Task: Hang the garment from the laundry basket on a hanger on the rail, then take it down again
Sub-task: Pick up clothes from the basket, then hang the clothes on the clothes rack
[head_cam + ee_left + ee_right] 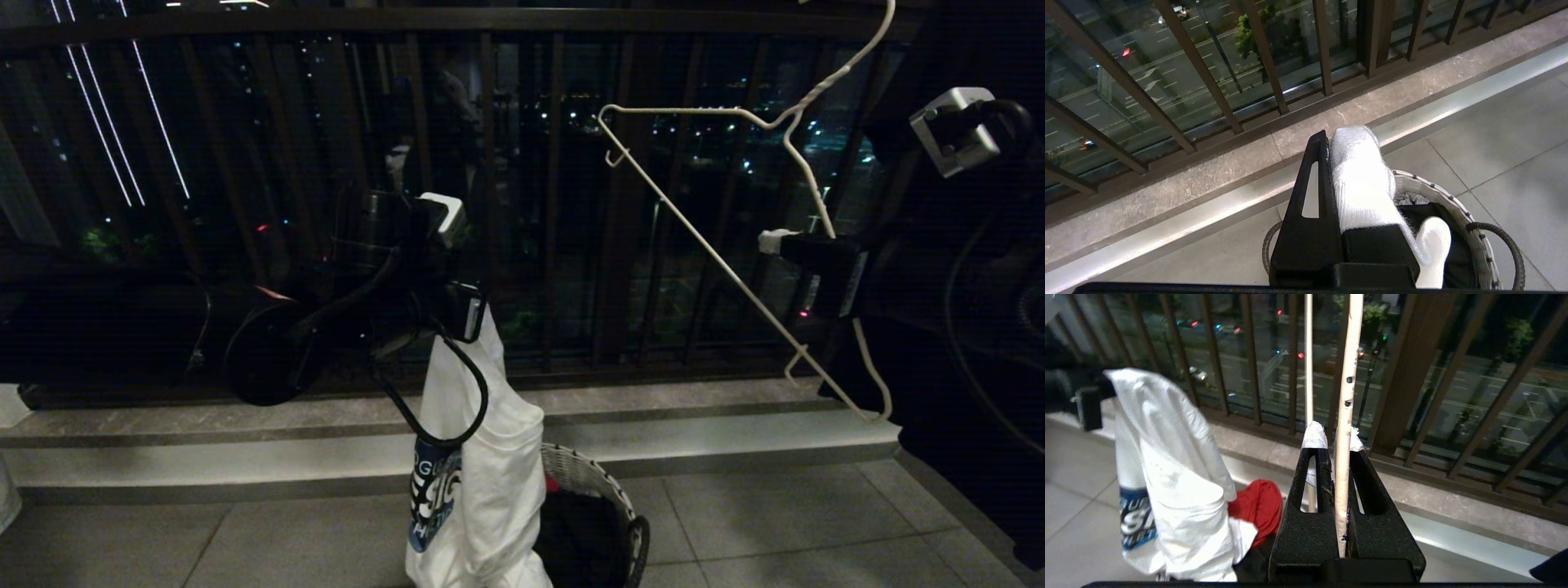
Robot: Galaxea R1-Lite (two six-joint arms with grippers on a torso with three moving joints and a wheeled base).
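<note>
My left gripper (469,314) is shut on the white garment (482,457), which hangs in a long fold over the laundry basket (608,490). Its blue shield graphic faces left. In the left wrist view, ribbed white cloth (1359,175) is pinched against the black finger of the left gripper (1331,139), above the basket rim (1453,200). To the right, my right gripper (775,242) is shut on one arm of the thin white hanger (702,237), held tilted with its hook running off the top edge. The wire (1345,396) sits between the jaws of the right gripper (1333,437). The balcony rail is in view.
Dark balcony railing bars (555,204) stand behind a raised stone kerb (694,425). A red cloth (1257,502) and a black garment (580,531) lie in the basket. Grey floor tiles (775,523) spread to the basket's right.
</note>
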